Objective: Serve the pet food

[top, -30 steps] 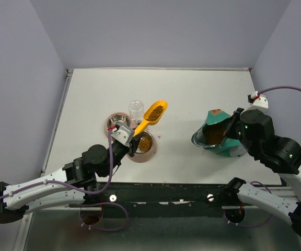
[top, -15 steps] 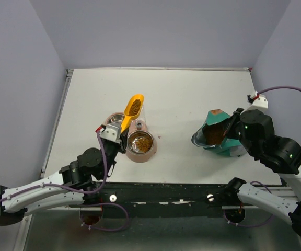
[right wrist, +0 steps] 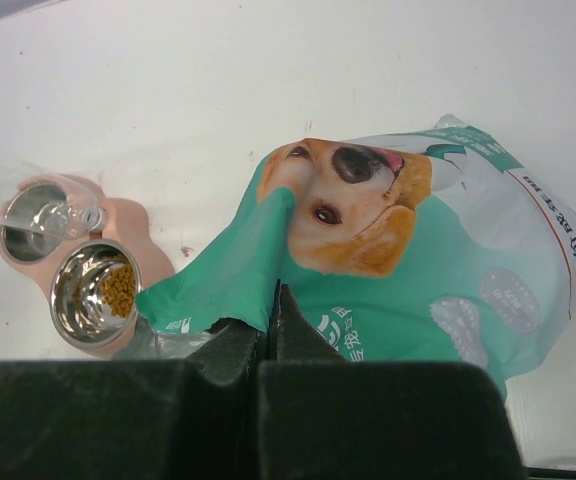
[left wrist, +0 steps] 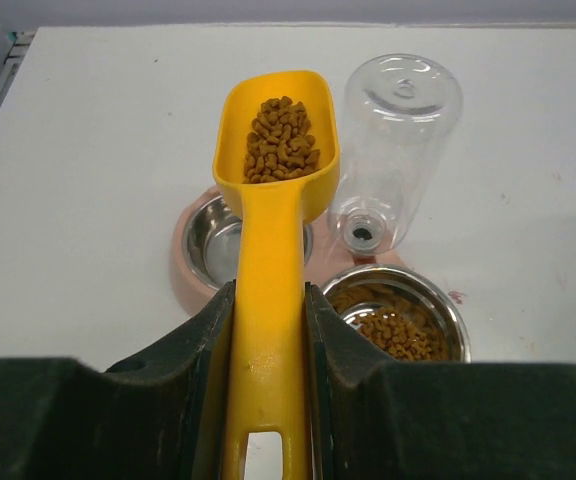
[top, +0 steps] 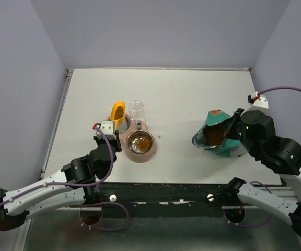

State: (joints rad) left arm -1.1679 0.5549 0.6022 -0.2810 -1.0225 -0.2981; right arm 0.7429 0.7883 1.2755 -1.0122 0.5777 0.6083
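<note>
My left claw, clamped on the yellow plastic scoop, just swung left off the filled steel bowl. The brown kibble pellets ride ahead of it over the empty steel bowl, ready to tip. Only the top view shows inside the teal-green bag my right claw seems pinched on.

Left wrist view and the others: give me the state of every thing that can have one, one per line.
yellow scoop: loaded with pet food, held level.
left gripper: shut on the scoop's handle.
left bowl: empty.
right bowl: partly filled with pet food.
clear bottle: looks empty.
bag: open at the mouth.
right gripper: shut on the bag's edge.
</note>
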